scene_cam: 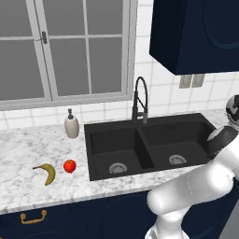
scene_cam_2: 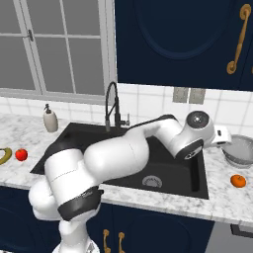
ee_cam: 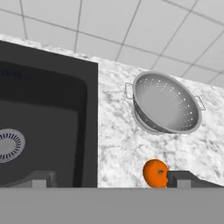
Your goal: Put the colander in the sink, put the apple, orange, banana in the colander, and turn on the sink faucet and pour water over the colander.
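The gripper [ee_cam: 107,179] hangs fully open, holding nothing, above the sink's [ee_cam: 89,131] right edge. Right of the sink, the colander [ee_cam: 166,103] sits on the counter, the orange [ee_cam: 155,173] near it; apple [scene_cam: 69,165] and banana [scene_cam: 46,172] lie left of the sink

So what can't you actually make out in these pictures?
- Left base view: the right end of the sink is hidden behind the robot's arm.
- Right base view: the banana is cut off by the left edge, and the arm covers much of the sink.
- Hand view: the orange is partly hidden by a fingertip of the gripper; the tips' lower parts are cut off.
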